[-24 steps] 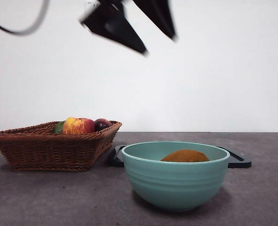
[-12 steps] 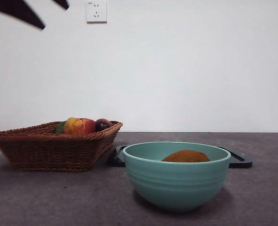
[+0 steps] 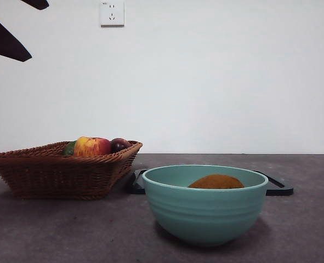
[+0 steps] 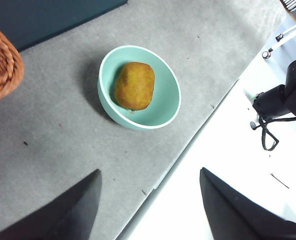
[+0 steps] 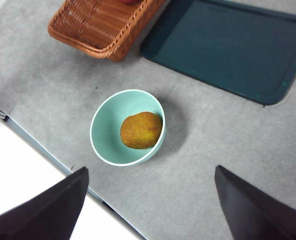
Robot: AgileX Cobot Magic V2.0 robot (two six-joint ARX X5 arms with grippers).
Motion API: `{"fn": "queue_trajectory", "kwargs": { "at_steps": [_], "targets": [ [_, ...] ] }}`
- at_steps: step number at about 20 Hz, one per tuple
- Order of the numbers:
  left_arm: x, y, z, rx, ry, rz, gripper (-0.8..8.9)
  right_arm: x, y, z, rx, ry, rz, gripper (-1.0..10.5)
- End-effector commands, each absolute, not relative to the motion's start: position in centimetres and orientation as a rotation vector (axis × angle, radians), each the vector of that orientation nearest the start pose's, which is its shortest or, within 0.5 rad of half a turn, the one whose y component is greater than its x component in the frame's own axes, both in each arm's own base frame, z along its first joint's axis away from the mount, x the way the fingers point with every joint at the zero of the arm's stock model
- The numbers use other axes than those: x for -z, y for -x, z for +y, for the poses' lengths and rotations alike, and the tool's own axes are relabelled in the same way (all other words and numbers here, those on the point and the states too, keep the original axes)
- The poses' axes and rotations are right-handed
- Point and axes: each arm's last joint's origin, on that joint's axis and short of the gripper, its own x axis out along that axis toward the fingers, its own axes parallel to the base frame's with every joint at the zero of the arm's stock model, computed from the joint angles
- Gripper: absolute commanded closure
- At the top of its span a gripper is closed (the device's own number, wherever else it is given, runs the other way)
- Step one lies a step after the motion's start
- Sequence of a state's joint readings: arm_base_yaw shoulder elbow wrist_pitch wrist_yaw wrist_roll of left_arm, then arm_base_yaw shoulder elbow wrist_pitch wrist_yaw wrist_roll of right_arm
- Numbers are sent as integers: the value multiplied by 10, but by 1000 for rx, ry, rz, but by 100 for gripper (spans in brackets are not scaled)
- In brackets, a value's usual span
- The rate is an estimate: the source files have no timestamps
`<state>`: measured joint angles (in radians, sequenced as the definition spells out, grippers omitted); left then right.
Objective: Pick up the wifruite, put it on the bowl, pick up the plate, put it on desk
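Observation:
The brown fuzzy wifruite (image 3: 216, 182) lies inside the teal bowl (image 3: 205, 213), which stands on the grey desk (image 3: 68, 235). Both wrist views look down on it from high up: wifruite (image 4: 134, 85) in the bowl (image 4: 164, 102), and wifruite (image 5: 141, 130) in the bowl (image 5: 106, 135). My left gripper (image 4: 150, 170) is open and holds nothing, well above the desk's edge. My right gripper (image 5: 151, 168) is also open with nothing between its jaws. A black arm tip (image 3: 5, 44) shows at the front view's top left corner. I see no plate other than the dark rectangular tray (image 5: 228, 45).
A brown wicker basket (image 3: 57, 172) with an apple (image 3: 91, 146) and a dark round fruit (image 3: 119, 144) stands left of the bowl. The tray (image 3: 279, 189) lies flat behind the bowl. The desk's edge (image 4: 183, 150) runs close to the bowl.
The open gripper that hung above the bowl has pulled away up and to the left, leaving only a tip at the corner. The wifruite stays in the bowl.

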<state>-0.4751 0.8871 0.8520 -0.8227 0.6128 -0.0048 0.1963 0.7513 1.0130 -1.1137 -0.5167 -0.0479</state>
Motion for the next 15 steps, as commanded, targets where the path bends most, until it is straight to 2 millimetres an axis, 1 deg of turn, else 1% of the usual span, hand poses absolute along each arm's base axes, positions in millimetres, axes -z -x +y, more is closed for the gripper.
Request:
{"fn": "queue_trajectory", "kwargs": {
  "at_steps": [1,3,5,9,12,15],
  "targets": [
    [-292,-136,-89,1040,45,875,502,-338,-109,37,-688,-107,847,544],
    [-292,-136,-89,1042,41,873,502,-335,-112,38,-681,-124,874,545],
    [-292,-136,-89,1042,41,874,502,-327,-114,40,-681,-143,907,579],
    [-292,-136,-89,1042,42,874,502,-289,-123,50,-681,-215,986,582],
    [-292,-136,-89,1042,42,873,502,-263,-130,63,-693,-279,982,588],
    [-292,-136,-89,1042,41,873,502,-242,-138,76,-654,-273,972,652]
  ]
}}
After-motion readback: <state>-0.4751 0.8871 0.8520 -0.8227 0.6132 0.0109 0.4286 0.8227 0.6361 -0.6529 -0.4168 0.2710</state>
